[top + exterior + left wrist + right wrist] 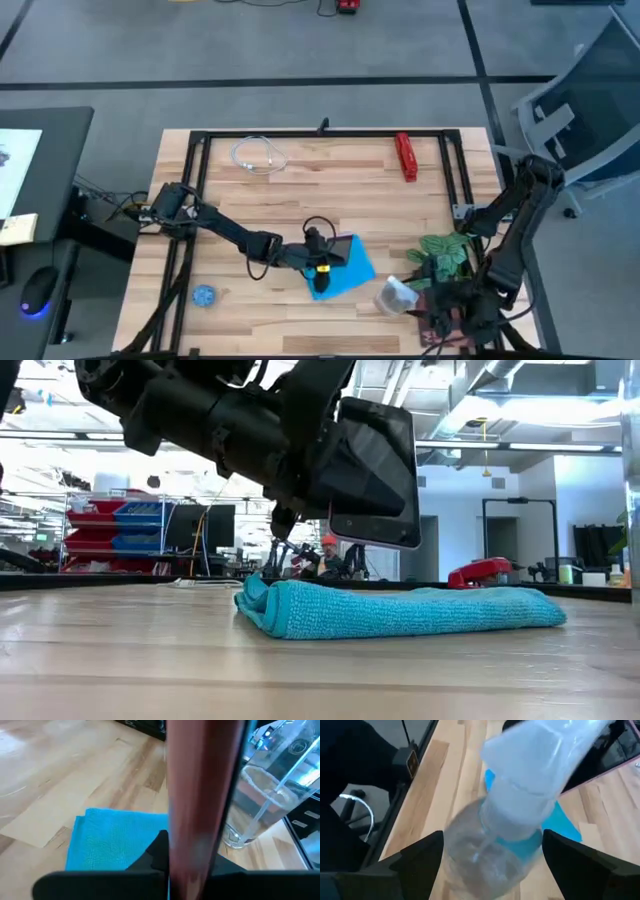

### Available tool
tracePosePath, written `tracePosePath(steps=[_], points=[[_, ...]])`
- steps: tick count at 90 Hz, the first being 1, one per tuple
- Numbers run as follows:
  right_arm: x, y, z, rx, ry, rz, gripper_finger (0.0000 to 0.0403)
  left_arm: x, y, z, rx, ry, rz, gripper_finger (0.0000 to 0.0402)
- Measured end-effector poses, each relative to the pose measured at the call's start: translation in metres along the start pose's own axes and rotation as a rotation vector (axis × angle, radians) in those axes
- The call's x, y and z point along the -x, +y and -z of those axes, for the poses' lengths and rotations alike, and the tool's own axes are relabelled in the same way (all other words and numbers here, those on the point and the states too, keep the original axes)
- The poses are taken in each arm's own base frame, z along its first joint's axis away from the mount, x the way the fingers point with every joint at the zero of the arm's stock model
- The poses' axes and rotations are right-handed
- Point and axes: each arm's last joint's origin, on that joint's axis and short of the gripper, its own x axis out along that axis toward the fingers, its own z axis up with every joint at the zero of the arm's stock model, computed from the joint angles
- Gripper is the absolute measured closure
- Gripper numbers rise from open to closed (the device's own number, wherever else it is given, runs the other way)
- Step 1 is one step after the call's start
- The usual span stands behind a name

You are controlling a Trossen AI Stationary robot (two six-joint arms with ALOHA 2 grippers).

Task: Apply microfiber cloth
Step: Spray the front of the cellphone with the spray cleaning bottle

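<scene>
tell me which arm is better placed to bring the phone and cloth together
Left. The left gripper holds the black smartphone just above the sky-blue microfiber cloth. The right gripper is around a clear plastic spray bottle beside it.

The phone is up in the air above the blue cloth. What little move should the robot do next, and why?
Probably lower it. The left hand holds the black phone tilted above the microfiber cloth, which lies folded on the table; they are not touching. Easing the phone down onto the cloth would likely let wiping begin. The right hand holds a clear spray bottle nearby.
</scene>
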Motion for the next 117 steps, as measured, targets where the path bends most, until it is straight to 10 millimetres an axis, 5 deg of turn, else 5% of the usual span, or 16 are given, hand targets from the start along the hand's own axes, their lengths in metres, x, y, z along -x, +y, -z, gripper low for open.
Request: tracePosePath(steps=[51,79,117], points=[[-0.020,-0.023,-0.022,0.008,-0.036,0.052,0.0008,0.000,-0.001,0.000,-0.016,0.006,0.022,0.0393],[-0.028,-0.030,-0.034,0.003,-0.097,0.062,0.0007,0.003,-0.010,-0.002,-0.009,-0.044,0.065,0.0393],[-0.027,-0.027,-0.036,-0.035,-0.102,0.000,0.0017,-0.008,-0.047,-0.054,-0.018,-0.093,-0.050,0.0393]])
